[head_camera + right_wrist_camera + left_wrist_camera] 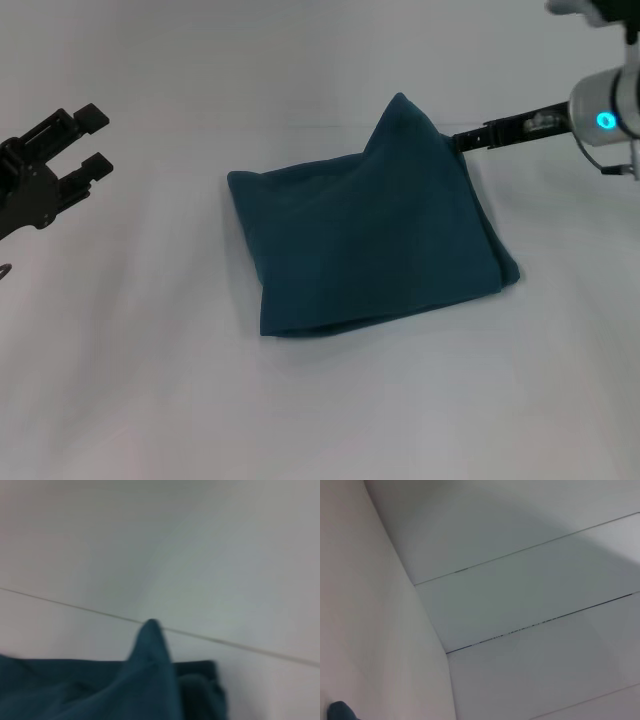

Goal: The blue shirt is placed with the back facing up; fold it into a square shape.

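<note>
The blue shirt (365, 235) lies on the white table (140, 400), folded into a rough square with no lettering showing, about mid-table. Its far right corner sticks out in a peak, lying on the surface. Layered edges show along the shirt's right side, and the near edge sits flat on the table.

The right gripper (462, 138) is near that corner, on the far right side of the shirt, coming in from the right on a thin black extension. Its tips are above the table. Can't tell how far apart the fingers are, and can't confirm whether they grip the cloth. In the right wrist view the shirt (145, 680) fills the lower part, with the peaked corner sticking out against the pale surface.

The left gripper (88, 140) is well left of the shirt, above the table, not touching anything. Its two black fingers (90, 115) are spread wide with nothing between them. The left wrist view shows mostly white panels, with a small bit of the shirt (340, 711) at the edge.
</note>
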`<control>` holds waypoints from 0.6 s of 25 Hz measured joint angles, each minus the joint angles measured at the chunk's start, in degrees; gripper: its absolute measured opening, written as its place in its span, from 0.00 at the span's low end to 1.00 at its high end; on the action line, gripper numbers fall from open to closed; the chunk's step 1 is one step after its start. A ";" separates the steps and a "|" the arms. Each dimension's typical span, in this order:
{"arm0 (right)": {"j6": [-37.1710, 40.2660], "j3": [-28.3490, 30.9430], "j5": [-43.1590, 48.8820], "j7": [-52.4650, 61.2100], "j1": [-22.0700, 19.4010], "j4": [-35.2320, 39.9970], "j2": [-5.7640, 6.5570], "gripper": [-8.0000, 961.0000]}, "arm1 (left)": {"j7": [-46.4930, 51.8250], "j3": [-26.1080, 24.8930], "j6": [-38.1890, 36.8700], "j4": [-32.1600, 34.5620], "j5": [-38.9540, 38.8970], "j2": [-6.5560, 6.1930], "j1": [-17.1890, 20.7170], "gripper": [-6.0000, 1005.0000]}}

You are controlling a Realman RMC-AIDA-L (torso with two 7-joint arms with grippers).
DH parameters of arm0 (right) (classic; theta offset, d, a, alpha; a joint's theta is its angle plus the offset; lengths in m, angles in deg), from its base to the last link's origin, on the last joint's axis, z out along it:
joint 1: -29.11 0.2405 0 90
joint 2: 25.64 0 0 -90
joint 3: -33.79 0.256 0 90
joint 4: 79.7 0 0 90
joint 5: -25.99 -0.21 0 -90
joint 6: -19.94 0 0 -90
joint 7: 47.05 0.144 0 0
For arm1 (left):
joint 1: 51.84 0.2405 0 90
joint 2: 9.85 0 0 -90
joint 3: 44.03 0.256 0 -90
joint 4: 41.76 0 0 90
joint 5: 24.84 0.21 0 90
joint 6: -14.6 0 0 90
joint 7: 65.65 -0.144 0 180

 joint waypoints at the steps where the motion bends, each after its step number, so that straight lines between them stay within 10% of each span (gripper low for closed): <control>1: 2.42 1.58 -2.82 -1.62 -0.52 -0.05 0.59 0.95 | -0.12 0.01 -0.10 0.02 0.00 -0.02 0.00 0.79; 15: 7.07 4.06 -11.10 -6.45 -2.52 -7.85 1.33 0.93 | -1.33 0.47 -0.22 -0.25 0.35 0.20 -0.08 0.80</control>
